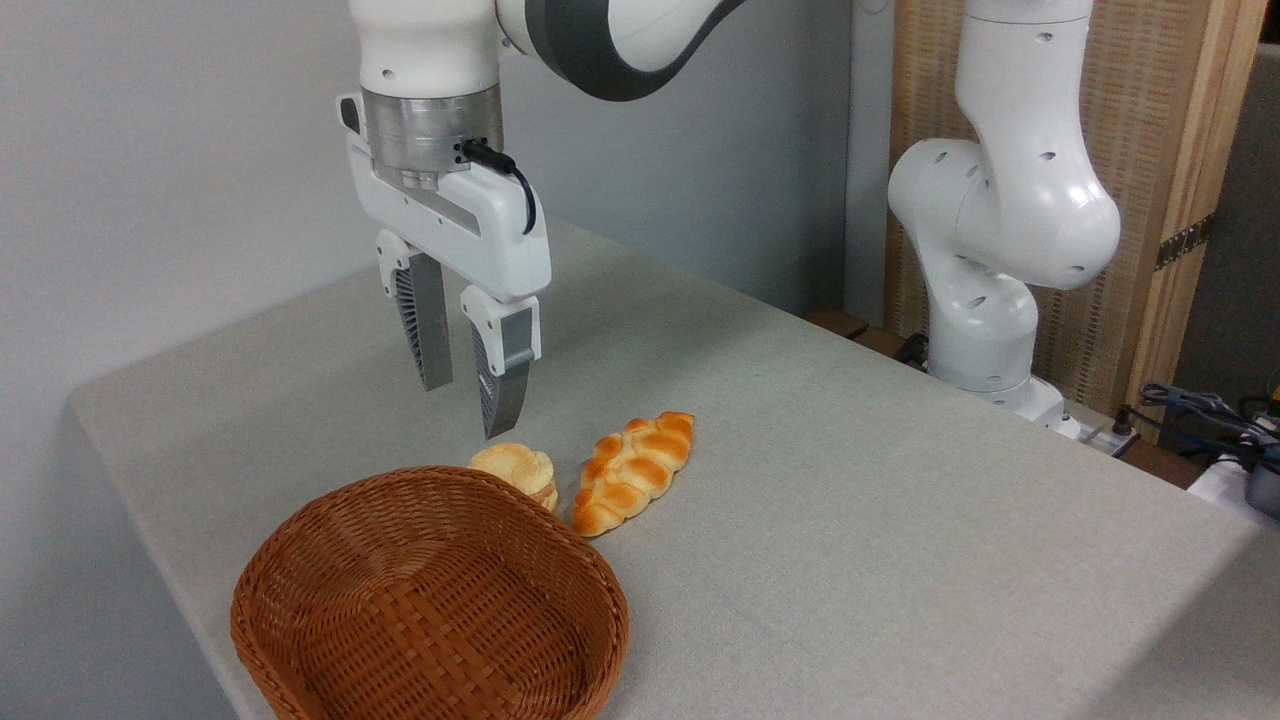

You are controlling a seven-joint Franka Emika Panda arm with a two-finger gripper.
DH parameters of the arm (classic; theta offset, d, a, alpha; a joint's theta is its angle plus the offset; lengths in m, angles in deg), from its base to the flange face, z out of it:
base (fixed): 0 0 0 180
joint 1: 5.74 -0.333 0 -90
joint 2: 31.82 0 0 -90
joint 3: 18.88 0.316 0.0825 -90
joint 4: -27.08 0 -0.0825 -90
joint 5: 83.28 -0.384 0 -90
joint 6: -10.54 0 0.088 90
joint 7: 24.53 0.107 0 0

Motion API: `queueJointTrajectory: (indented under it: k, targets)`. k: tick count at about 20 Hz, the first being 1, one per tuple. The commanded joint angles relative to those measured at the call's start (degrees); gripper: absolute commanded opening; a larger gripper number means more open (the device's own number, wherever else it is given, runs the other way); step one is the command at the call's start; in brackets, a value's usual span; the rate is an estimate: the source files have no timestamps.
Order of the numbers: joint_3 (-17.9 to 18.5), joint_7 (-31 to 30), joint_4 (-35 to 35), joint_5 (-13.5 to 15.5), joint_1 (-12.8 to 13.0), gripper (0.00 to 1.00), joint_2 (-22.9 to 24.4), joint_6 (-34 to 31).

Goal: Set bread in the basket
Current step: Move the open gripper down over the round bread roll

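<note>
The bread (517, 470), a small pale-golden round bun, rests on the grey table just behind the far rim of the basket (330, 520), which hides its lower part. The basket is a wide, shallow, reddish-brown wicker oval at the table's front left, with nothing in it. My gripper (465, 410) hangs above the table, pointing down, a little above and to the left of the bun. Its two fingers (503, 375) stand apart with nothing between them, and they do not touch the bun.
A longer orange-brown braided loaf (632, 472) lies just right of the bun, nearly touching it. The arm's white base (985, 330) stands at the table's far right edge, with cables (1200, 405) beyond it. The table's left edge runs close to the basket.
</note>
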Motion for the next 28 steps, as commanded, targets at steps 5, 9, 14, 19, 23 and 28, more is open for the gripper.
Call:
queueJointTrajectory:
  k: [5,9,14,19,23,28]
  targets:
    - [-0.4,-0.5,0.4,0.0,0.0,1.00,0.7,-2.6]
    - [-0.4,-0.5,0.9,0.0,0.6,1.00,0.8,-4.1]
    - [-0.4,-0.5,5.5,0.0,1.6,1.00,2.4,-3.3]
    - [-0.4,-0.4,13.4,0.0,3.5,1.00,5.5,2.5]
    - [-0.4,-0.6,19.8,0.0,4.6,1.00,8.3,9.2]
    - [-0.4,-0.7,21.1,0.0,4.6,1.00,7.7,13.3]
